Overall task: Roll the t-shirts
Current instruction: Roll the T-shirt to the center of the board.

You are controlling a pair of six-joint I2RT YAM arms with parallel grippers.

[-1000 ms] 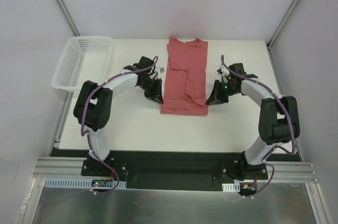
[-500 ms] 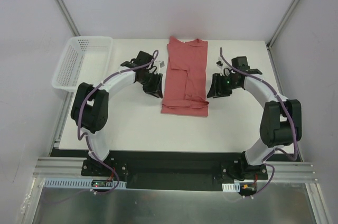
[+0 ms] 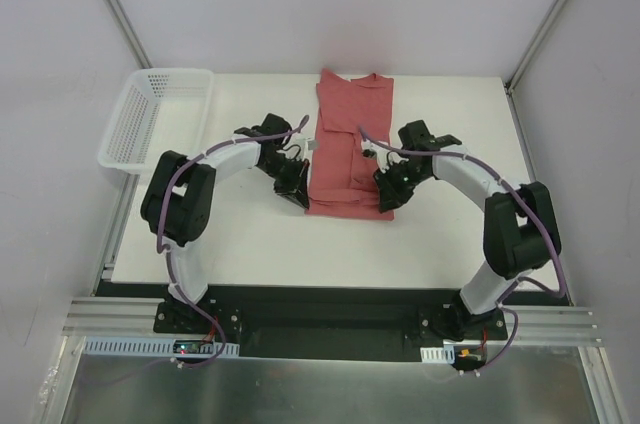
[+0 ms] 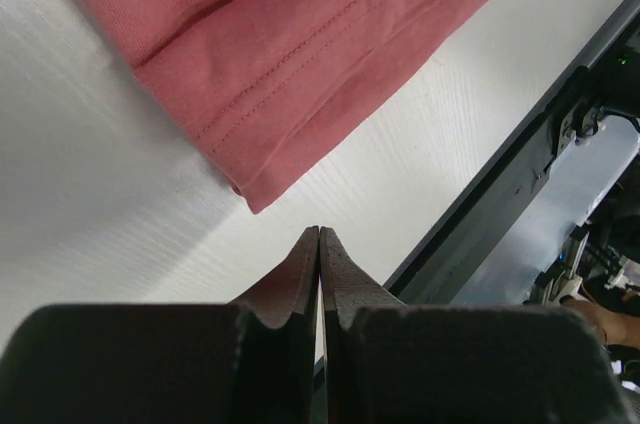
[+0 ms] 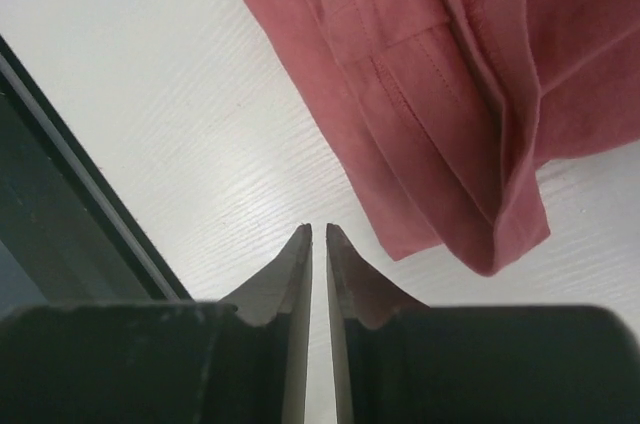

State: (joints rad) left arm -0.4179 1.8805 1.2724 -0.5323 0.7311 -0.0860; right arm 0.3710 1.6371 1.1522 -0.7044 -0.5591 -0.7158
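The salmon-red t-shirt (image 3: 350,134) lies folded into a long narrow strip down the middle of the white table (image 3: 250,244), collar at the far end. My left gripper (image 3: 298,192) sits low at the strip's near left corner, and my right gripper (image 3: 385,196) at its near right corner. In the left wrist view my left gripper (image 4: 319,230) is shut on nothing, with the t-shirt hem corner (image 4: 300,44) just ahead of the tips. In the right wrist view my right gripper (image 5: 318,228) shows a thin empty gap, beside the layered t-shirt edge (image 5: 450,94).
A white perforated basket (image 3: 150,114) stands at the table's far left corner. A dark rail (image 4: 520,174) runs along the table's near edge, seen also as a dark rail (image 5: 60,194) in the right wrist view. Grey walls enclose the table.
Both grippers moved down along the strip to its near corners; the right arm swung inward over the shirt. Both jaws opened briefly and came together again.
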